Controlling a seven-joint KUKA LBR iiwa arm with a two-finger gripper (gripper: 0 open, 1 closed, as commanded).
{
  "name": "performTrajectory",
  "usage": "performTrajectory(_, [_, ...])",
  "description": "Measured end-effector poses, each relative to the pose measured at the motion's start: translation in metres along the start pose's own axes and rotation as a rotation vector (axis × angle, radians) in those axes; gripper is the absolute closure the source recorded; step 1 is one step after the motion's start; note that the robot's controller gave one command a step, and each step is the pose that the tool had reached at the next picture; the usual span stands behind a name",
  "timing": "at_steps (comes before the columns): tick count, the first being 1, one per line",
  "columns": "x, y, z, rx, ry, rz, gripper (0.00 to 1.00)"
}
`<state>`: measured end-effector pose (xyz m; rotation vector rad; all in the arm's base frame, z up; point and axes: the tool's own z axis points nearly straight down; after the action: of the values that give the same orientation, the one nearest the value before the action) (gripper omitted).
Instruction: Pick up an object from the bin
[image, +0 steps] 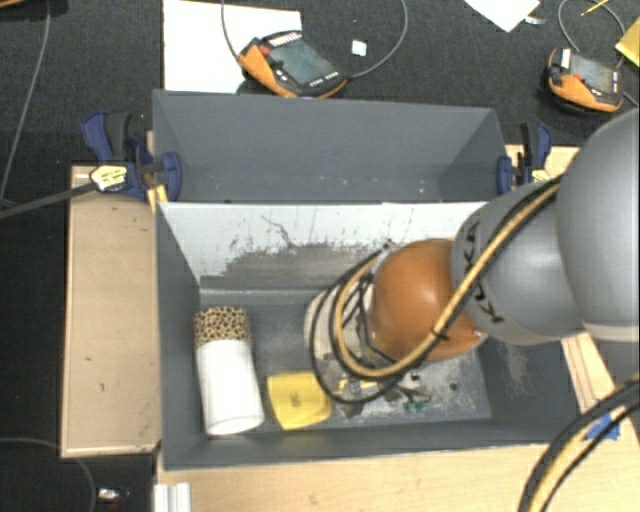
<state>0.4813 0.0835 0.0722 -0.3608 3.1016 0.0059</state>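
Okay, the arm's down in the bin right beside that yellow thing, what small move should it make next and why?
Probably a short shift toward the view's left. The gripper sits low at the right edge of the yellow block, not centred over it, so closing here would likely catch only a corner. The white tube with the spotted cap lies beyond the block, further left.

- Bin (178, 300): plain grey, its back wall scuffed whitish with dark scratches.
- Tube (230, 390): white, with a tan, dark-spotted leopard-print cap (221, 324).
- Pad (296, 400): yellow, perhaps with a faint darker mark.
- Cover (415, 300): orange-brown.
- Arm (570, 250): grey.
- Cables (340, 325): black and yellow.
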Motion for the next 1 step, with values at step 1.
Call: performTrajectory(1, [0.0, 0.0, -0.0001, 0.0, 0.0, 0.001, 1.0])
